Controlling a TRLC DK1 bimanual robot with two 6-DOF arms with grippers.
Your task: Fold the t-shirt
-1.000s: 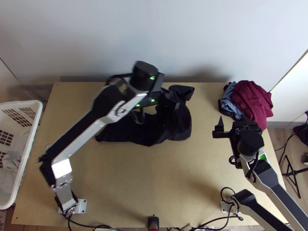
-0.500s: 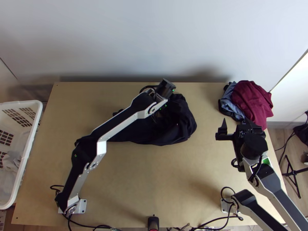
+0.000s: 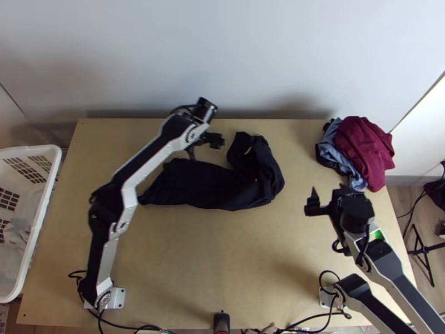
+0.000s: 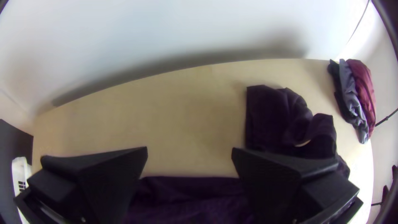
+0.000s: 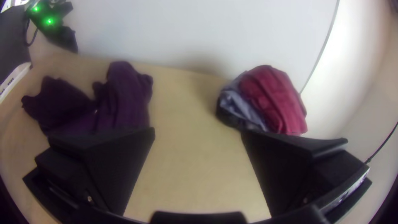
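Dark shirt (image 3: 222, 188) lying bunched on the far middle of the worktop (image 3: 222, 267), its right part bent toward the wall (image 3: 222, 55). The left gripper (image 3: 204, 147), spread and empty, hangs near the shirt's far side; the right gripper (image 3: 328, 191), likewise parted and empty, is between the shirt and the worktop's right edge
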